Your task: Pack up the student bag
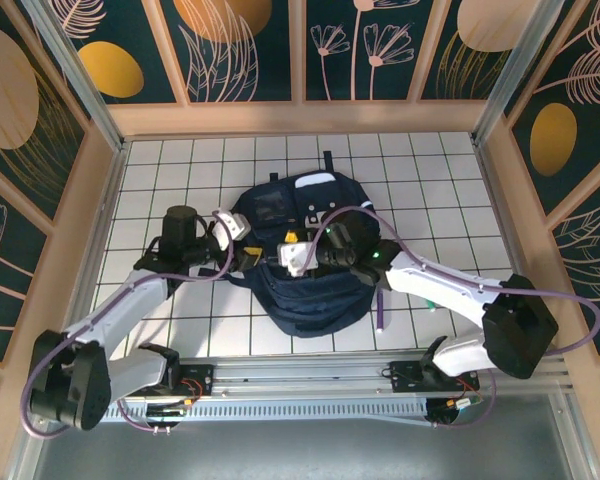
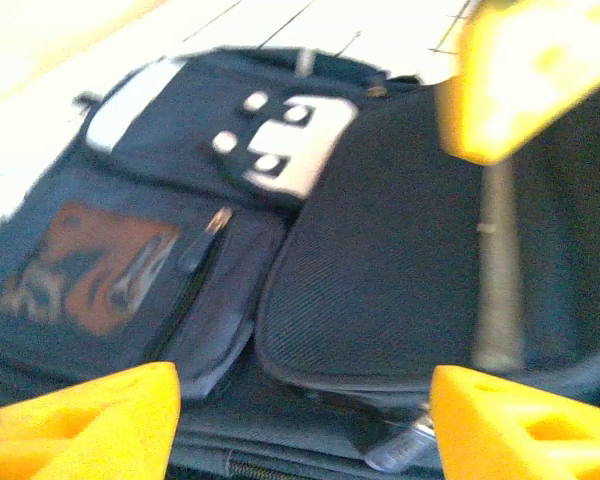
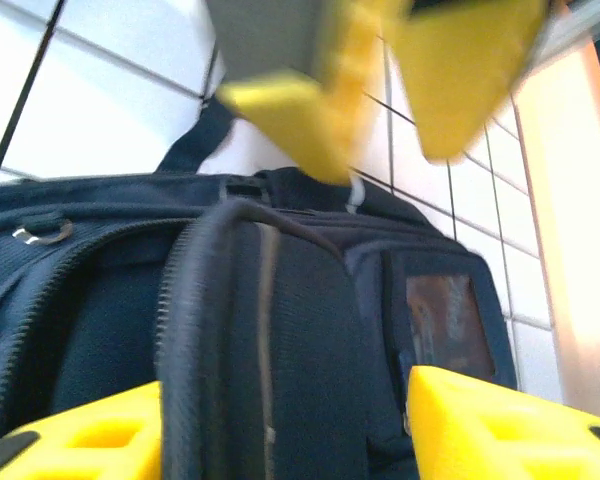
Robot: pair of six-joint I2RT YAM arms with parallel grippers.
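- The student bag (image 1: 315, 300) lies flat in the middle of the table (image 1: 170, 170), front pockets up
- Both arms hover over it: the left end effector (image 2: 300, 405) is spread wide and grips nothing, and the right end effector (image 3: 285, 425) is likewise released, astride the bag's unzipped flap edge
- The step in hand looks like opening the bag (a zip is already partly open); the next move calls for pinching a zipper pull

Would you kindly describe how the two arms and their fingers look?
The left arm and right arm have white links, black joint housings and looping purple cables. The right one carries a small green light. The fingers are blocky and bright yellow.
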